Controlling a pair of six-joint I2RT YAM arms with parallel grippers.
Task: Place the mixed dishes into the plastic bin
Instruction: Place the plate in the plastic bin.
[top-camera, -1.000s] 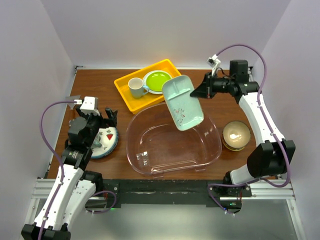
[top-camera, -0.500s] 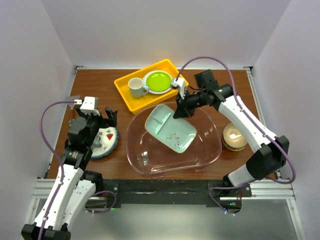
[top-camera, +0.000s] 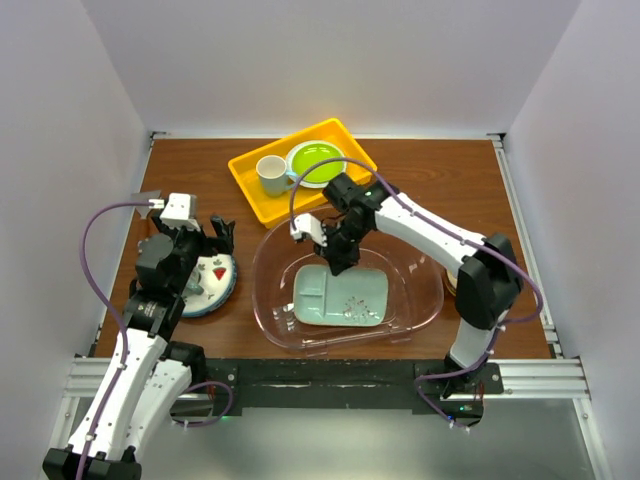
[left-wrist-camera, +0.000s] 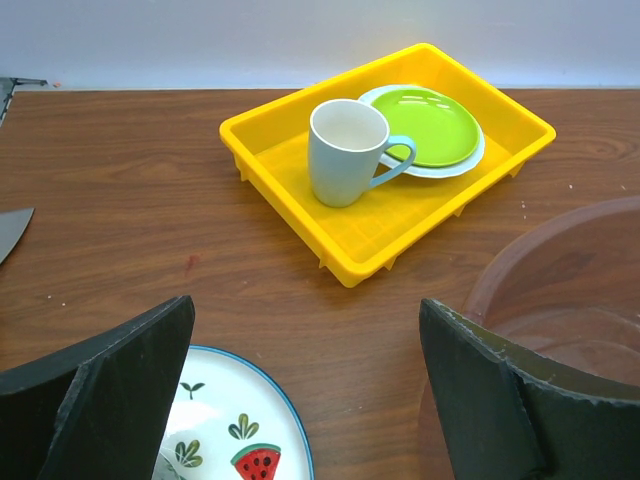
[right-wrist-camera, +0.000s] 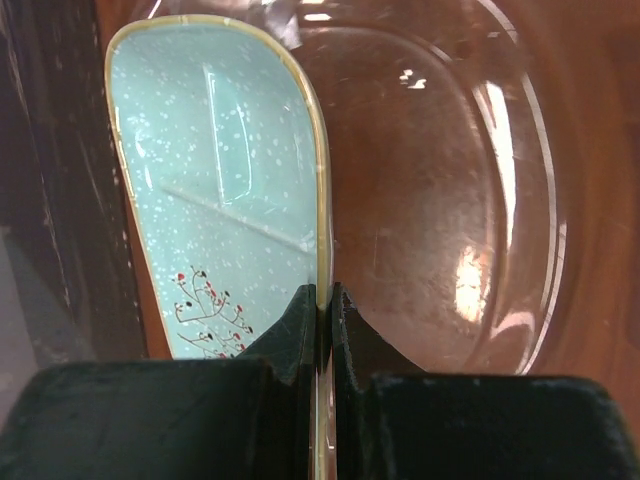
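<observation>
The mint-green divided tray (top-camera: 345, 300) lies low inside the plastic bin (top-camera: 268, 290), near its front. My right gripper (top-camera: 335, 262) is shut on the tray's far rim. In the right wrist view the fingers pinch the tray's (right-wrist-camera: 220, 200) yellowish edge at my right gripper (right-wrist-camera: 325, 297), with the bin's clear floor (right-wrist-camera: 450, 200) beside it. A white plate with watermelon and leaf motifs (top-camera: 212, 282) sits left of the bin. My left gripper (top-camera: 212, 238) hovers open over the plate's far edge. The left wrist view shows this plate (left-wrist-camera: 235, 435) below my open left gripper (left-wrist-camera: 305, 305), nothing between its fingers.
A yellow tray (top-camera: 250, 188) stands behind the bin, holding a white mug (top-camera: 270, 173) and a lime-green plate (top-camera: 315, 162). The left wrist view shows the same yellow tray (left-wrist-camera: 390, 240), mug (left-wrist-camera: 345, 150) and lime plate (left-wrist-camera: 430, 122), with the bin's rim (left-wrist-camera: 560, 250) at right.
My right arm has swung left and down, carrying the mint-green tray from above the bin's far right edge down into the bin. The left arm has not moved.
</observation>
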